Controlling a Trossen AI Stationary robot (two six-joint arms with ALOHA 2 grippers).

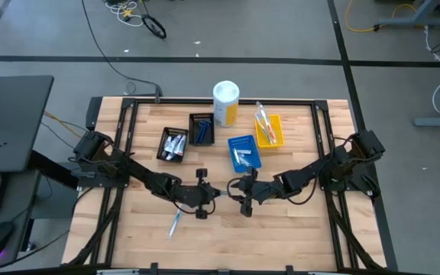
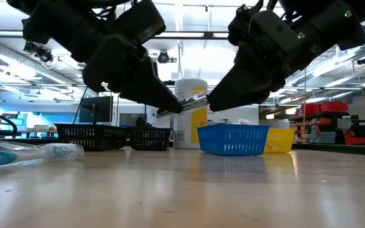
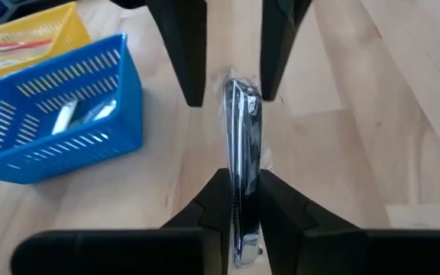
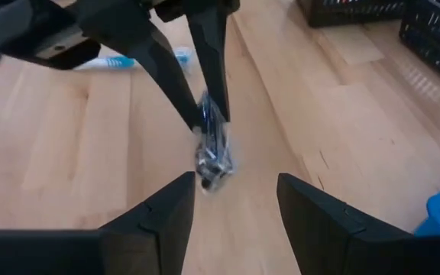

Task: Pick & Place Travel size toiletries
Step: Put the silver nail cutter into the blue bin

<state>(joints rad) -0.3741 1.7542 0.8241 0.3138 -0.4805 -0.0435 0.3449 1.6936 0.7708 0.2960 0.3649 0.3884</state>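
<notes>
A slim dark-and-silver toiletry in a clear wrapper (image 3: 243,137) is held above the table's middle; it also shows in the high view (image 1: 224,192) and the low view (image 2: 192,100). My left gripper (image 3: 243,191) is shut on it. My right gripper (image 4: 235,191) is open and faces the left one. Its fingers stand on either side of the item's free end (image 4: 212,156), apart from it. A light-blue toothbrush (image 1: 174,224) lies flat on the table near the front left. My left gripper pinches the wrapped item's near end (image 3: 243,200) between its two fingers. The fingers come slanting down from the table's left side and lie along the item. The item sticks out past the fingertips toward my right gripper, lifted clear of the table (image 2: 192,100).
A blue tray (image 1: 244,153) with small items stands just beyond the grippers, and a yellow tray (image 1: 269,131) with toothbrushes to its right. Two black trays (image 1: 173,145) (image 1: 201,128) stand at the far left. A white-and-yellow canister (image 1: 225,103) stands at the far edge.
</notes>
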